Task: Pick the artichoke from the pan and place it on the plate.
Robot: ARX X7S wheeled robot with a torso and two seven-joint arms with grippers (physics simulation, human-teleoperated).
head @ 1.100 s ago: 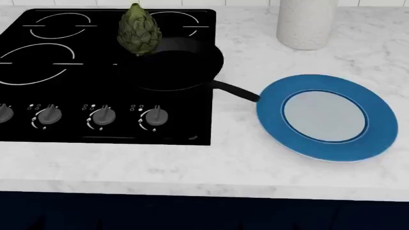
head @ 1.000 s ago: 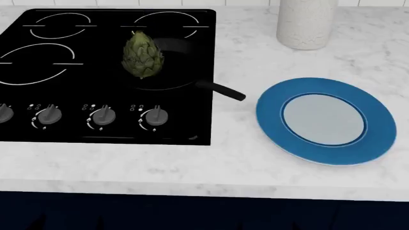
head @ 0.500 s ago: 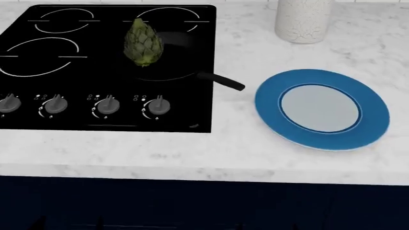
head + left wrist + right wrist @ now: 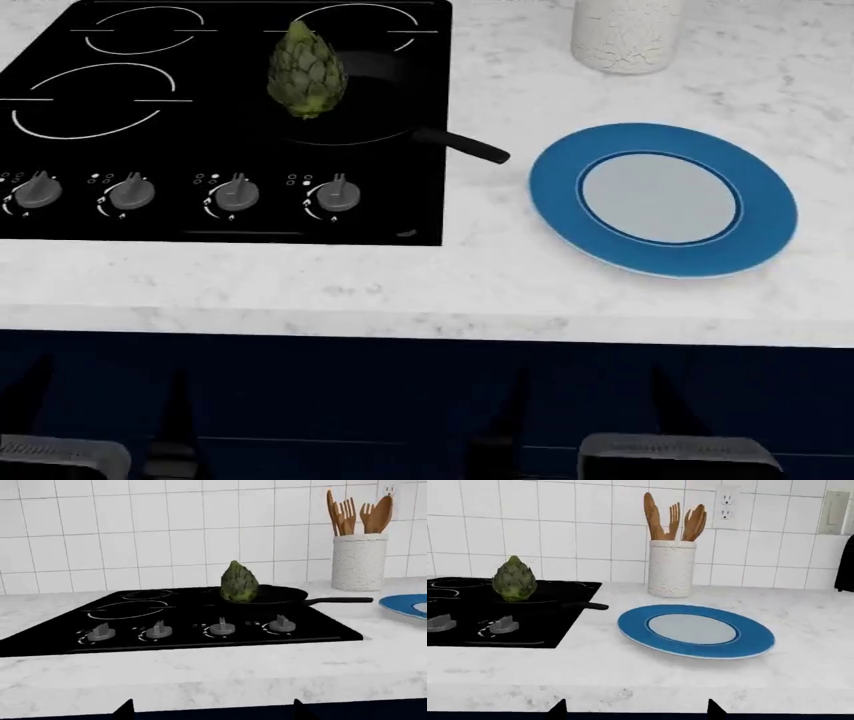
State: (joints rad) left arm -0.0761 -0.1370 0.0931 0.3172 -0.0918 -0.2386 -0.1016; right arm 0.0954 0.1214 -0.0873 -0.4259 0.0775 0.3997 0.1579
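A white crock point(image 4: 672, 568) of wooden utensils point(image 4: 674, 523) stands beside the stovetop point(image 4: 160, 140).

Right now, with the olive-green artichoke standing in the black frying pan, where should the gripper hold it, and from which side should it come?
Grip the olive-green scaly artichoke across its widest middle, coming from above. It stands upright with its tapered tip up in the shallow matte black frying pan, so the low rim blocks little. The sides look free, and the long handle points toward the blue-rimmed round plate. A low side approach would probably meet the rim.

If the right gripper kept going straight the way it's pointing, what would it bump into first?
Probably the front edge of the white marble counter, then the big blue-rimmed plate beyond it. The depth is hard to judge.
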